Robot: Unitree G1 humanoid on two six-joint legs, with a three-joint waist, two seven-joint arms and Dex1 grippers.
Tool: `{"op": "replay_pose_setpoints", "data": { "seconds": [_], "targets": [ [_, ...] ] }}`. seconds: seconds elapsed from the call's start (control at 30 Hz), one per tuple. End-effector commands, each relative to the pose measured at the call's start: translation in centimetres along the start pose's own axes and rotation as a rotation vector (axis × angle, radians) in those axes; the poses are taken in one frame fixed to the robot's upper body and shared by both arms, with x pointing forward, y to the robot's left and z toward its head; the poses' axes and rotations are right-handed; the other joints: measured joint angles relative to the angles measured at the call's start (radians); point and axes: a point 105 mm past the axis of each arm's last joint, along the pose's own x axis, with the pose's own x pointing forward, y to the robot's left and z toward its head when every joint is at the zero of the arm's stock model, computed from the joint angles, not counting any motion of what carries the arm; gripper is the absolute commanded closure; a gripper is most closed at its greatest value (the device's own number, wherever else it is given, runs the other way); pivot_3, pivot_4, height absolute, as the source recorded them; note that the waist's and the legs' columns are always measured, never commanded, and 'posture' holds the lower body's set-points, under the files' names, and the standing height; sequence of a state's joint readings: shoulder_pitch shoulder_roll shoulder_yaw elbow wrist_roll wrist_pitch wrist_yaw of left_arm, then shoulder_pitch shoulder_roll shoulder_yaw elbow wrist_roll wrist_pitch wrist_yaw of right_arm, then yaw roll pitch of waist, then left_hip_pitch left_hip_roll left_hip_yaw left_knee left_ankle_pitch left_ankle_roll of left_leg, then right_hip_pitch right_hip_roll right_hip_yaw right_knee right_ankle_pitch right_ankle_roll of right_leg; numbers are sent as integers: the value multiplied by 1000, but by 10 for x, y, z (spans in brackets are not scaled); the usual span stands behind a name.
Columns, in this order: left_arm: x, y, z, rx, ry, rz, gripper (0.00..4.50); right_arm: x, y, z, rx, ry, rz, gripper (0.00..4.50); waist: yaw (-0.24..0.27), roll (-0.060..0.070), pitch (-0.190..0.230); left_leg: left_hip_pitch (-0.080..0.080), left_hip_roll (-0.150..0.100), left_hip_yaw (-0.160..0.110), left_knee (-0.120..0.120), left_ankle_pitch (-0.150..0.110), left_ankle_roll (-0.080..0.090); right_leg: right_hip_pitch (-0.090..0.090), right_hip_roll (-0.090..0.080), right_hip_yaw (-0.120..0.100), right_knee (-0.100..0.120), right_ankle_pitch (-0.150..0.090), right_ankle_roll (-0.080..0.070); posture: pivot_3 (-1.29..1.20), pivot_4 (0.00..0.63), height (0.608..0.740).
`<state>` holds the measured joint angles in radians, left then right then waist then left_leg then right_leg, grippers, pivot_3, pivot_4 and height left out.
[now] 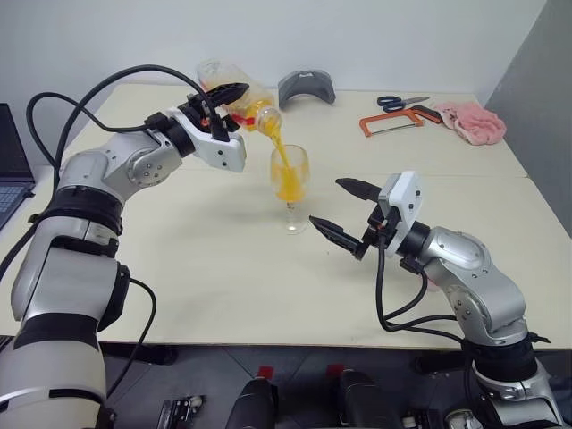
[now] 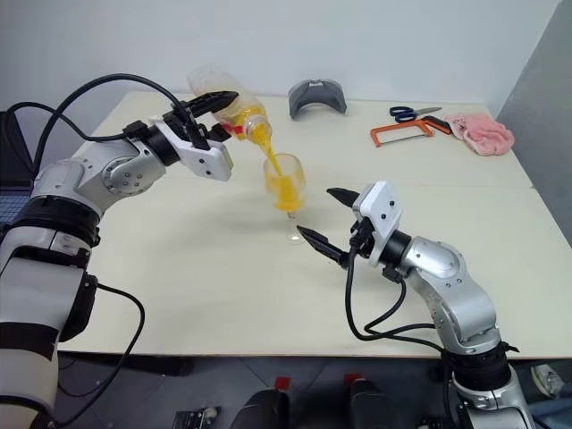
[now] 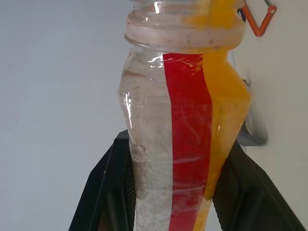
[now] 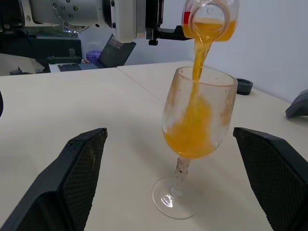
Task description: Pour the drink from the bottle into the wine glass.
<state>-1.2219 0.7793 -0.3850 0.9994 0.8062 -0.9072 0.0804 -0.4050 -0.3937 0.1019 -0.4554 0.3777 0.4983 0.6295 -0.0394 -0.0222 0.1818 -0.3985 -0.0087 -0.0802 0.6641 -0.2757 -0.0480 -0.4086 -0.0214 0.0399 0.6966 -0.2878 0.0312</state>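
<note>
My left gripper is shut on the bottle, which is uncapped and tipped mouth-down over the wine glass. The orange drink runs in a stream from the bottle's mouth into the bowl, which is about half full. In the left wrist view the bottle with its red label strip sits between my black fingers. The wine glass stands upright on the table in the right wrist view. My right gripper is open just to the right of the glass, not touching it.
At the table's far edge lie a grey curved holder, blue-handled scissors, an orange-framed hacksaw and a pink cloth. A laptop sits on the left. The near tabletop is bare.
</note>
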Motion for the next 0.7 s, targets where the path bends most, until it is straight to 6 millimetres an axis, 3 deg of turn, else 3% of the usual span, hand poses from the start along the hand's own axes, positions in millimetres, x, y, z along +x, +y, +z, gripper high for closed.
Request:
{"op": "replay_pose_setpoints", "data": {
  "seconds": [0.03, 0.53, 0.7],
  "targets": [
    [0, 26, -4, 34, 1, 76, 2829, 0, 5, 10, -20, -35, 22, 0, 0, 0, 0, 0, 0, 0, 0, 0, 0, 0, 0, 0, 0, 0, 0, 0, 150, 740],
    [2, 26, -2, 36, -8, 77, 2829, 0, 6, 10, -16, -39, 23, 0, 0, 0, 0, 0, 0, 0, 0, 0, 0, 0, 0, 0, 0, 0, 0, 0, 150, 740],
    [3, 19, -3, -56, 13, 84, 2829, 1, 6, 11, -17, -45, 21, 0, 0, 0, 0, 0, 0, 0, 0, 0, 0, 0, 0, 0, 0, 0, 0, 0, 150, 740]
  ]
}}
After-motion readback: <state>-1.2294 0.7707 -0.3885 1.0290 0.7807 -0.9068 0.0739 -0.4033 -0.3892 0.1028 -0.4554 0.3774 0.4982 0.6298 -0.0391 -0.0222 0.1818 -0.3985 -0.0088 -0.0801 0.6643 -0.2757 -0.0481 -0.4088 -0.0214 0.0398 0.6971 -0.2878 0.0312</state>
